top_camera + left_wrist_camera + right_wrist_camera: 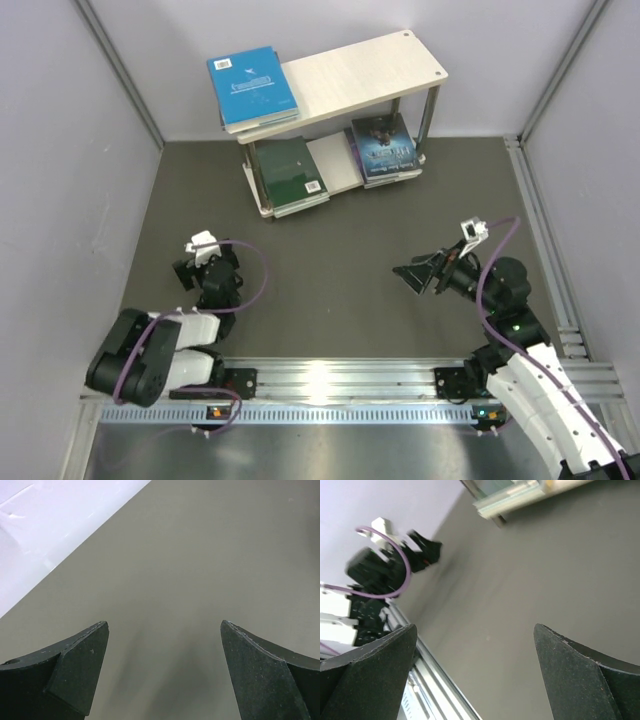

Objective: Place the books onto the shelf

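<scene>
Books lie flat on the shelf at the table's far edge, its long axis running left to right, right end farther back: bright blue stack on top, dark green book and starry book below, while the left gripper and right gripper hang wide open, empty.
</scene>
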Robot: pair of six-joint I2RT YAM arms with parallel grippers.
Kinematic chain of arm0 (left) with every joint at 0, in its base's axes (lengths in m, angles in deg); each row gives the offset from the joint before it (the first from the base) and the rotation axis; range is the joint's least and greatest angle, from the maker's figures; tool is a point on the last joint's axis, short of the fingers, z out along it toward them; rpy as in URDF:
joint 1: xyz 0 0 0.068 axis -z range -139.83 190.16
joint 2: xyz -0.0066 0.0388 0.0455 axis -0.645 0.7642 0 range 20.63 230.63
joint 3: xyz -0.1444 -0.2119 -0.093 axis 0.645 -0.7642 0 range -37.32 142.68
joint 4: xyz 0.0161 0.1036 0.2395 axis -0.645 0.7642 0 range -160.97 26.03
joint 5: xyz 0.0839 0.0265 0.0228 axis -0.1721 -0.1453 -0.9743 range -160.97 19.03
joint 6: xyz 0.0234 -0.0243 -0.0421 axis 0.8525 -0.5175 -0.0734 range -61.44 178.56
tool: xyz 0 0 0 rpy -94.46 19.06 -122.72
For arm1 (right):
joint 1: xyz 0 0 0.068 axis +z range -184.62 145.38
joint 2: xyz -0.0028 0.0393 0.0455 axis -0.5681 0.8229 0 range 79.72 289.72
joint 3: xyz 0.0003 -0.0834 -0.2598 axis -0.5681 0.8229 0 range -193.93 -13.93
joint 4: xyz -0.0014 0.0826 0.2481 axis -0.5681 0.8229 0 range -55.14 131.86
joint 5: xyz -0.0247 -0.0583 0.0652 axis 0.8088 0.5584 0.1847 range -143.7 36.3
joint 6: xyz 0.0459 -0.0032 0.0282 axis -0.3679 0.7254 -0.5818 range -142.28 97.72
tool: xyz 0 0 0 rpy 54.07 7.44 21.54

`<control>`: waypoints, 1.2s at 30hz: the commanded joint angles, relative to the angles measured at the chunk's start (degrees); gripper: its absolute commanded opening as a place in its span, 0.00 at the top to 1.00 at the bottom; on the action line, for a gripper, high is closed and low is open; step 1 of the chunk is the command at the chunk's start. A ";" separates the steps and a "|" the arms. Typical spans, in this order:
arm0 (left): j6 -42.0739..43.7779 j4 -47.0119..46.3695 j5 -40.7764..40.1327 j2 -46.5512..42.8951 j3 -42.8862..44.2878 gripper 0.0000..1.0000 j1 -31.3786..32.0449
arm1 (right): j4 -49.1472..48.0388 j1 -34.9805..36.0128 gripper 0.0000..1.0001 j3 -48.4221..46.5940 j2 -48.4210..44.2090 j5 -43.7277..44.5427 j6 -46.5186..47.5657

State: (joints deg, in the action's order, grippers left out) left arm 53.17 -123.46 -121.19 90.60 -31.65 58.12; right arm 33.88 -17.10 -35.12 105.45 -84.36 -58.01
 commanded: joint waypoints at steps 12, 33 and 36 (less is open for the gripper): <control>3.81 -20.48 25.34 20.64 7.68 0.01 -9.16 | 16.79 0.59 0.00 -13.33 10.99 25.71 8.04; 3.01 -17.38 27.01 20.82 9.53 0.01 -10.75 | -15.35 -9.24 0.00 2.01 30.95 41.57 30.71; 3.01 -17.38 27.01 20.82 9.53 0.01 -10.75 | -26.13 -12.68 0.01 5.79 32.79 40.24 32.91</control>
State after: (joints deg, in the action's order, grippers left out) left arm 56.76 -139.50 -94.78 112.64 -23.32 47.74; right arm 24.05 -27.40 -31.93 137.04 -43.92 -28.78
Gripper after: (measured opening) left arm 0.991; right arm 0.996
